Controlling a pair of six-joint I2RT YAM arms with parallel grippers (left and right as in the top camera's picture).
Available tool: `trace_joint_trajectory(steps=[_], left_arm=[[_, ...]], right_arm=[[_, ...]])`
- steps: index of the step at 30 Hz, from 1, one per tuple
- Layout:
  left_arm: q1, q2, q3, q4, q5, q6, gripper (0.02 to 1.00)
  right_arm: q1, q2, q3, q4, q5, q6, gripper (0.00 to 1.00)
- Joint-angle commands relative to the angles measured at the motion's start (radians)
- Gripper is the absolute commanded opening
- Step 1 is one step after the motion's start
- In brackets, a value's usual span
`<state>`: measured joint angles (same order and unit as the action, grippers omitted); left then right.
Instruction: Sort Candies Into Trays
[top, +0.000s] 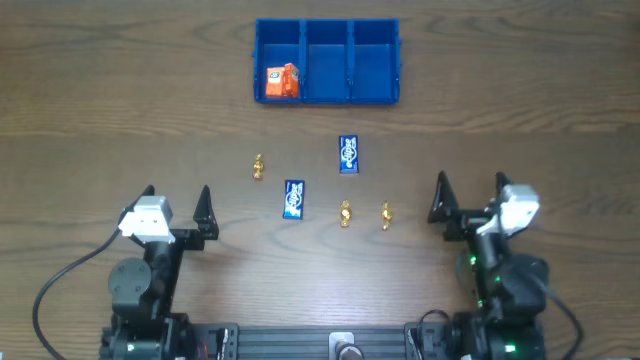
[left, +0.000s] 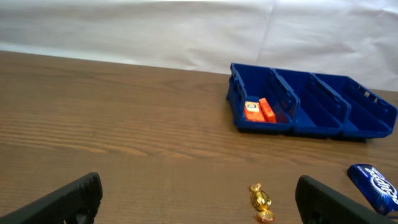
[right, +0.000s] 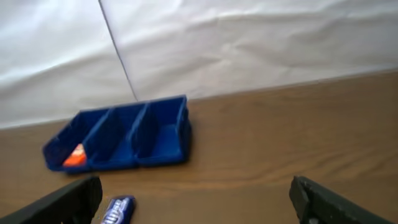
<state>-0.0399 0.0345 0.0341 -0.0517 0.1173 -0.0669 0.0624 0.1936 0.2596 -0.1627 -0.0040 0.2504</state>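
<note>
- Two pincers seen from above: left gripper (top: 177, 197) and right gripper (top: 470, 188), both spread wide and empty. Gold candies (top: 345, 213) and blue candies (top: 294, 199) lie loose on the table (top: 120, 120). Orange candies (top: 282, 82) sit in the tray (top: 327, 100), left compartment.
- Left wrist: fingers wide apart, nothing held. A gold candy (left: 261, 202) lies between them, with the tray (left: 298, 102) beyond.
- Right wrist: gaping and empty too. A blue candy (right: 117, 210) is near, the tray (right: 134, 134) farther off.

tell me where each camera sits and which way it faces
top view: fixed overhead, looking straight down; both arms stand at the bottom edge, left gripper and right gripper open.
left wrist view: on the left arm, looking across the table toward the blue tray; its own two fingers show.
right wrist view: on the right arm, facing the same tray; its own fingers show.
shared: all three views show the tray's orange candies.
</note>
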Motion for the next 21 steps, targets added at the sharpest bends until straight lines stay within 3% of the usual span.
trace_joint_trajectory(steps=[1,6,9,17,21], left_arm=[[0.005,-0.007,-0.026,-0.022,0.006,0.019,0.998],[0.005,-0.007,-0.026,-0.022,0.006,0.019,0.998],[0.005,-0.007,-0.026,-0.022,0.006,0.019,0.998],[0.005,-0.007,-0.026,-0.022,0.006,0.019,0.998],[0.005,-0.007,-0.026,-0.022,0.006,0.019,0.998]], right_arm=[[0.019,0.232,0.356,-0.175,-0.043,0.06,0.998],[0.071,0.497,0.649,-0.401,-0.095,0.077,0.998],[0.169,0.646,0.77,-0.481,-0.094,0.137,0.998],[0.541,1.095,0.964,-0.625,0.018,0.377,0.998],[0.665,1.294,1.02,-0.725,0.09,0.495,0.998]])
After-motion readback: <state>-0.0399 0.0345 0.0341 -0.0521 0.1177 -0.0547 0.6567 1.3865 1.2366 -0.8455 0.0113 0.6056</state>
